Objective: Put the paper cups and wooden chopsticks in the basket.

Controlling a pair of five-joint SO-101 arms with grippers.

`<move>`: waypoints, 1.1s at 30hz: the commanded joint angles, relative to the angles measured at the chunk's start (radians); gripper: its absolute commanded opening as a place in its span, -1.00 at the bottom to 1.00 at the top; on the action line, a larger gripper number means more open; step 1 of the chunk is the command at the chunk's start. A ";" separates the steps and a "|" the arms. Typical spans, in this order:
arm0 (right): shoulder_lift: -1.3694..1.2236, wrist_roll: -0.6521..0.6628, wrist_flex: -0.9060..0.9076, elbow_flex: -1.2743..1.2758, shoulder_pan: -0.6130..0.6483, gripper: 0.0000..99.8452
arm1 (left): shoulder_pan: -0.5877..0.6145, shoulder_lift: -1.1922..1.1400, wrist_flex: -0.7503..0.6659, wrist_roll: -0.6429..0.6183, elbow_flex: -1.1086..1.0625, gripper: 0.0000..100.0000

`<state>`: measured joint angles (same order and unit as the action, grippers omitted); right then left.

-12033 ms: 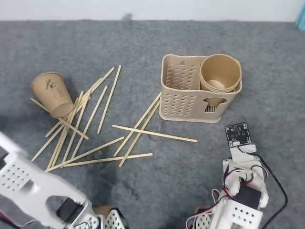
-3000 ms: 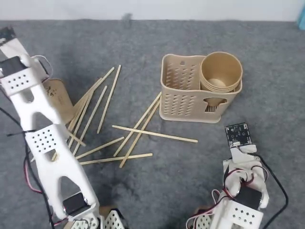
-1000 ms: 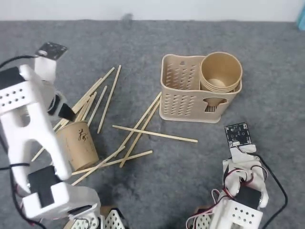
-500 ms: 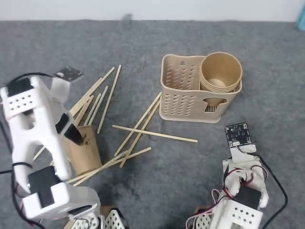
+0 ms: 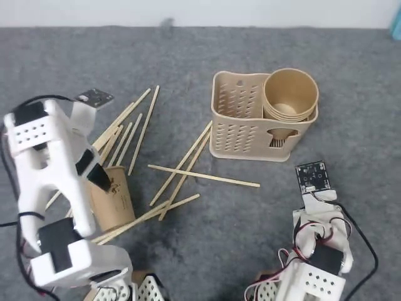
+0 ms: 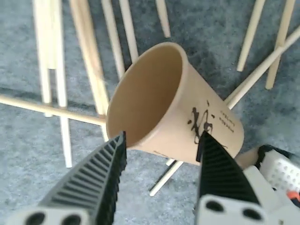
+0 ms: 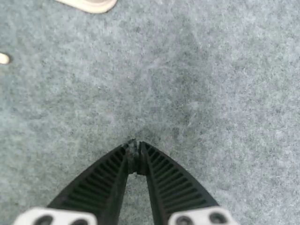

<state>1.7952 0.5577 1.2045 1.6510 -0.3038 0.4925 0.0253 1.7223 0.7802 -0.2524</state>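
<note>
where the left gripper [image 6: 163, 138] spreads its two black ribbed jaws on either side of the wall just below the rim, the paper cup [image 6: 168, 98] is tilted with its open mouth turned toward the wrist camera. it is over the left part of the grey carpet [image 5: 188, 56] and well apart from the basket [image 5: 241, 135]. whether its base touches the surface cannot be told. wooden chopsticks [image 6: 89, 61] lie loose around and beneath it: a fan of them beyond the cup, two long ones running out from beside its base, and several more crossing one another in the stretch between the cup and the basket, two of them reaching the basket's foot. the cup is plain brown paper, tapered, with a rolled rim and a smooth tan inside. dark brush-like characters and a short line of small print mark its side, too small to read. the basket is beige plastic with slotted walls and two compartments, and a stack of paper cups [image 5: 290, 94] stands mouth-up in the compartment on the right arm's side. the right gripper [image 7: 135, 146] hangs just above the carpet near the basket's front, its jaws pressed together tip to tip with nothing between them.
</note>
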 commanded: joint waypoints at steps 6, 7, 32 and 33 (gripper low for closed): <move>0.019 0.018 -0.002 -0.005 0.013 -0.98 | -0.069 0.040 0.035 0.015 -0.050 -0.54; 0.019 0.018 -0.002 -0.005 0.013 -0.98 | -0.077 0.040 0.035 0.015 -0.050 -0.54; 0.019 0.018 -0.002 -0.005 0.012 -0.98 | -0.172 0.052 0.035 0.087 -0.077 -0.97; 0.019 0.018 -0.004 -0.005 0.010 -0.98 | -0.158 0.052 0.035 0.087 -0.054 -0.97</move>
<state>1.7952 0.5577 1.2045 1.6510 -0.3038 0.3023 0.0637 1.7315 0.8569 -0.3598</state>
